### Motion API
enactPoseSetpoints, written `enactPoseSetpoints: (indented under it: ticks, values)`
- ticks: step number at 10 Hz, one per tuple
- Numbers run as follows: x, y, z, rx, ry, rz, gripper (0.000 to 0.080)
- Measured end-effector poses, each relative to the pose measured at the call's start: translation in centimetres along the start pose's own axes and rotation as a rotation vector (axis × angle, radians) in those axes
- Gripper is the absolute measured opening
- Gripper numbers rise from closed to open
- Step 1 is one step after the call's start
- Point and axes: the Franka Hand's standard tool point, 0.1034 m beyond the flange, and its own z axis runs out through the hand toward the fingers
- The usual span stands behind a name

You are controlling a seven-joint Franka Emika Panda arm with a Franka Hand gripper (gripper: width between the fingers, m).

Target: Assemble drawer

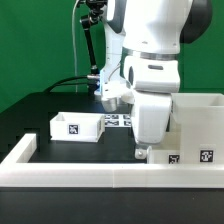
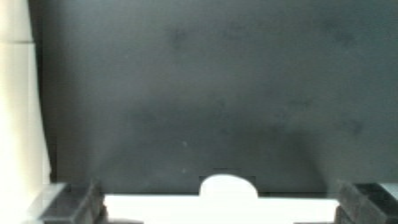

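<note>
My gripper [image 1: 143, 150] hangs low over the black table, just behind the white front rail. In the wrist view the gripper [image 2: 222, 208] stands wide open, with one dark finger [image 2: 71, 205] at each side. A white drawer part [image 2: 160, 210] with a round knob [image 2: 228, 186] lies between the jaws and fills the gap. I cannot tell if the pads touch it. A small open white drawer box [image 1: 78, 125] stands at the exterior view's left. A larger white drawer housing [image 1: 202, 125] stands at the right, beside the arm.
The marker board [image 1: 118, 119] lies behind the gripper. A white rail [image 1: 100, 170] runs along the front and up the left side; it shows as a pale strip [image 2: 16, 120] in the wrist view. A black stand with cables [image 1: 92, 45] rises at the back.
</note>
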Motion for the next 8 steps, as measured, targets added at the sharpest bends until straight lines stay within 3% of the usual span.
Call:
enactPoseSetpoints:
  ticks: [4,8]
  values:
    - [3.0,-0.1,-0.5,0.027,0.006,0.018,0.0649]
    - [0.2,-0.7,1.0,0.051,0.001,0.001,0.0649]
